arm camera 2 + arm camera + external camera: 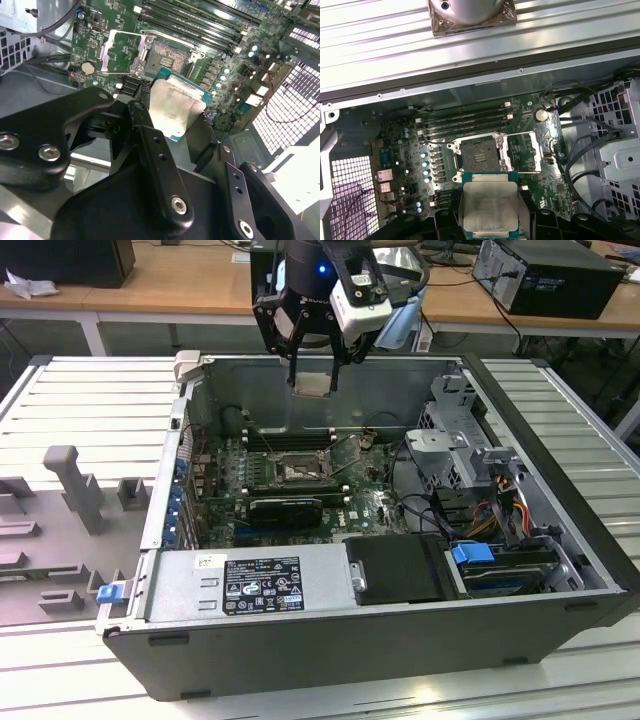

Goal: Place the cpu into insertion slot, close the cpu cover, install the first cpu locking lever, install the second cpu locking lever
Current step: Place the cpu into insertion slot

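1 claw [313,382] grips the cpu [490,205] well above the open insertion slot [480,155].

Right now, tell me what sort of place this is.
Probably a robotics lab or workshop: an open computer case lies on a slatted metal table, wooden desks stand behind, and the hand holds the cpu above it.

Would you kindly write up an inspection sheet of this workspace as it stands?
Surface: ribbed grey table, open computer case on it.
Job's things: cpu held above the case; insertion slot bare; cpu cover swung open beside it.
Clutter: grey fixture blocks at the exterior view's left.
Grippers: gripper, fingers shut on the cpu.
Cables: wire bundle inside the case, exterior view's right.
Surroundings: wooden desks behind.
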Robot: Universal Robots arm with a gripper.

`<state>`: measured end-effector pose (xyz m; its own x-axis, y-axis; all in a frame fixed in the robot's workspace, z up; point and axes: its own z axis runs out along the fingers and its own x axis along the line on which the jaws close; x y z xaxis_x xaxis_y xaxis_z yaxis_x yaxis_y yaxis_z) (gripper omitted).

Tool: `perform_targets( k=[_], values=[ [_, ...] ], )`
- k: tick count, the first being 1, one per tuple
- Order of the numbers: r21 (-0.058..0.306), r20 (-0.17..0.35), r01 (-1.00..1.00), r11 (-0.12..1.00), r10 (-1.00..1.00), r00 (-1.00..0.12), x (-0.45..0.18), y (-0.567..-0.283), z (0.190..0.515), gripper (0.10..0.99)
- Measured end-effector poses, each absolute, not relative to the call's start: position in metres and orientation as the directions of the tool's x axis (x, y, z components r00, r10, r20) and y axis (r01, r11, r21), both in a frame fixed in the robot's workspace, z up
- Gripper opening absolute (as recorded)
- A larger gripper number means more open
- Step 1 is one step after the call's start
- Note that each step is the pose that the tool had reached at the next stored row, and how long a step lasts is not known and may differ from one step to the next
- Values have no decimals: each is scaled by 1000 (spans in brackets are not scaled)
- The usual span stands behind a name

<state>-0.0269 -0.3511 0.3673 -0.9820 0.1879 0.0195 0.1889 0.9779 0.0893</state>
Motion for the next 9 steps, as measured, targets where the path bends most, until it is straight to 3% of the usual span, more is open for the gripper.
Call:
perform_targets(
  k=[9],
  values=[
    [89, 19, 209, 974, 208, -978, -27, -351, 367, 529]
  ],
)
